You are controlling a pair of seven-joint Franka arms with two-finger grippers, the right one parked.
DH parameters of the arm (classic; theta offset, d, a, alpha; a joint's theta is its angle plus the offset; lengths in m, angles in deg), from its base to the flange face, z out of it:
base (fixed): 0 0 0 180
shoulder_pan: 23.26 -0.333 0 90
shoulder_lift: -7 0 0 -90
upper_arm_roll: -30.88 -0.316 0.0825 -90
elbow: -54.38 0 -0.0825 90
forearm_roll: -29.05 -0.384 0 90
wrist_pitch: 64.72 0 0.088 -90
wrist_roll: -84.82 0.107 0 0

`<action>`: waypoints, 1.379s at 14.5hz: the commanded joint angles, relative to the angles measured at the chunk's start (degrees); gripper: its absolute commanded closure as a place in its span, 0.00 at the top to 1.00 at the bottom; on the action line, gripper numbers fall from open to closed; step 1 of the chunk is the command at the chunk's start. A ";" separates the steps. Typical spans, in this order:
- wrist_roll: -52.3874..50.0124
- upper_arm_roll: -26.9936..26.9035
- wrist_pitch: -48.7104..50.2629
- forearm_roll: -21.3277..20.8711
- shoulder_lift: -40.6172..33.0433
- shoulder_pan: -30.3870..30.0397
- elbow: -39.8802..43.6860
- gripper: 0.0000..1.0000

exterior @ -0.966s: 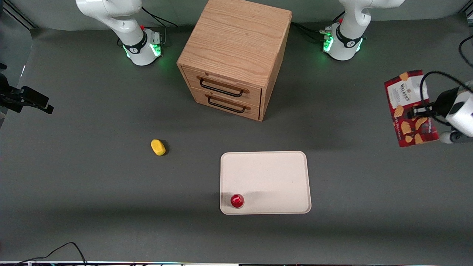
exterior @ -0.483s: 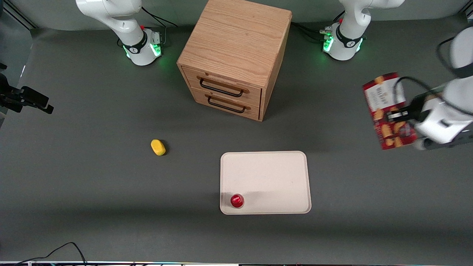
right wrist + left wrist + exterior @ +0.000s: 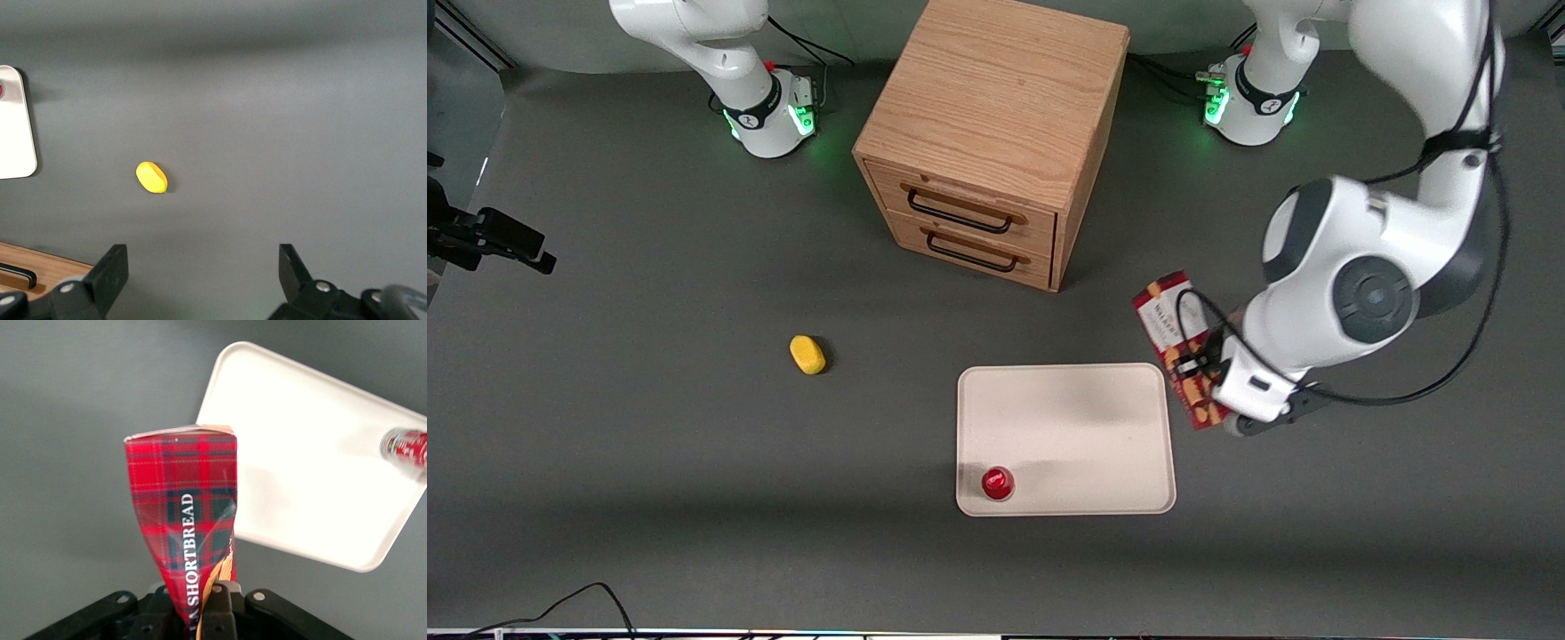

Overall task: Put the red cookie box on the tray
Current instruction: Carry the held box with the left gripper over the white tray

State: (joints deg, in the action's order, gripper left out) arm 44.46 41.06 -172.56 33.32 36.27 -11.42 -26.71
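A dark grey table holds one wooden cabinet with two drawers, one cream tray, one red box, one small red cup and one yellow lump.

The cabinet stands farthest from the front camera. The tray lies nearer to that camera, flat and bare except for the cup, which stands in one of its near corners. The yellow lump lies toward the parked arm's end, well apart from the tray.

The box is in the air, just beside the tray's edge toward the working arm's end, not yet over it. The gripper is clamped on the box about midway along it. In the wrist view the box looks dented and twisted where the fingers pinch it, with the tray and cup below.

Risks, as I judge them: the soft carton may crush further or slip in the pinch. Held tilted, one end could catch the tray's rim. Set down too near the cup, it could knock it over.
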 commanded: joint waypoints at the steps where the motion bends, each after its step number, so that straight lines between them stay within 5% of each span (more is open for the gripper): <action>1: -2.52 0.10 -6.82 -2.59 5.60 1.42 2.70 0.00; 9: -4.99 0.10 -20.91 -12.96 13.96 3.45 2.17 0.00; 17: -7.54 0.10 -30.22 -13.50 16.70 2.93 -2.57 0.00; 18: -7.36 0.01 -30.32 -13.50 16.78 2.84 -2.58 0.17; 20: -7.27 0.01 -30.14 -13.41 16.70 2.66 -2.23 0.88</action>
State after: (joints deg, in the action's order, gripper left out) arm 38.83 41.26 -201.61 20.89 53.49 -8.59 -27.59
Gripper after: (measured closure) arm 0.767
